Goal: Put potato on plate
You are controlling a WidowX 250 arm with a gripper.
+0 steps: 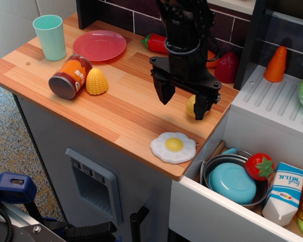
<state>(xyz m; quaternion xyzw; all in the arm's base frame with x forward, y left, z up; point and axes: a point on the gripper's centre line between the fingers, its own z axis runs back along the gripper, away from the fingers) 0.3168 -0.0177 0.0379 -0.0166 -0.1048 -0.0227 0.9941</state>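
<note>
Hovering wide open and empty, the hand (183, 102) seems offset left of the potato (193, 105) on the bench (121, 101); next, centre, descend, grip, carry to plate (99, 45).

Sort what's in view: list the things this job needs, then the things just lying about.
Job: potato, plate, pincer.

Lying about: cup, can, corn, fried egg, milk carton, tomato.
</note>
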